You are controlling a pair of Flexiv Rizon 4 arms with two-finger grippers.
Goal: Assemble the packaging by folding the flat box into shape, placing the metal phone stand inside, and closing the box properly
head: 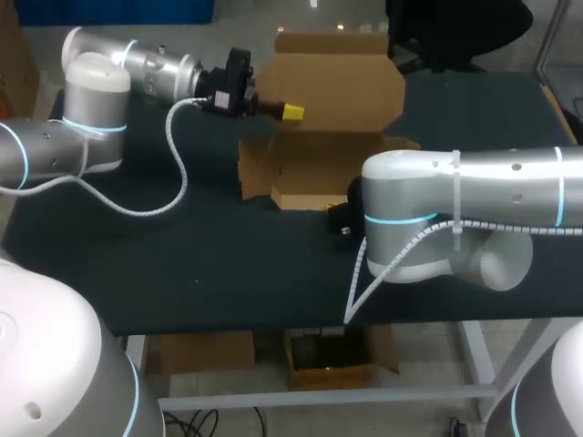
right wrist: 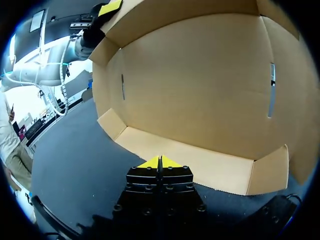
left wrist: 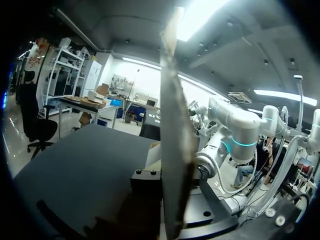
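I see the box (head: pixel 337 91) standing open, half-formed, at 12 o'clock on the table (head: pixel 182 264). My left gripper (head: pixel 290 112) comes in at the box's 10 o'clock and pinches the left edge of its raised lid; in the left wrist view that lid (left wrist: pixel 175 150) runs edge-on between the fingers. My right gripper (right wrist: pixel 160 162) sits at the box's 6 o'clock, low over the table, tips pressed together on nothing, just short of the front flap (right wrist: pixel 200 165).
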